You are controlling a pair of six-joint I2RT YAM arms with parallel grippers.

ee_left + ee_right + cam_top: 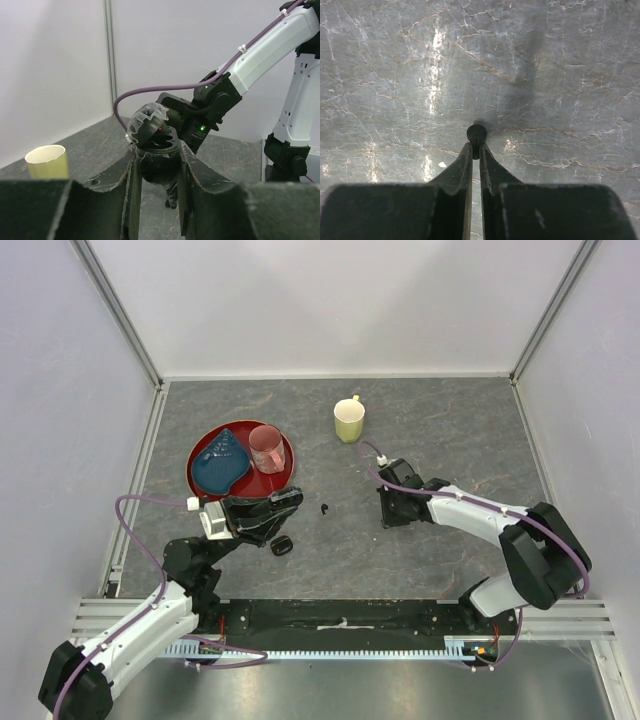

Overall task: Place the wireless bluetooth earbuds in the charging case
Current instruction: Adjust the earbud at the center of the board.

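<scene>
One earbud (476, 134) sits pinched at the very tips of the right gripper (475, 147). The fingers are closed on its stem w/ only a thin slit between them. Its round head sticks out past the tips, so the long axis runs along the fingers, head pointing away from the wrist. Around it we see only bare grey table (395, 75), w/ room on every side.

A second earbud (325, 508) lies loose on the table btwn the two grippers, apart from both. It is too small for us to read its heading.

The left gripper (158, 151) is clamped on the charging case (160, 165), whose lid (146, 122) is raised and tilted to one side.

The top view shows neither the held earbud nor the case clearly, as both are lost against black gripper parts; the wrist cams show them. Only the top view gives us the black oval pod (282, 545) just beside the left gripper and the red plate (270, 480) just beyond it. It also shows the yellow mug (349, 420) well off toward the back wall. Side walls stand well apart from both grippers.
</scene>
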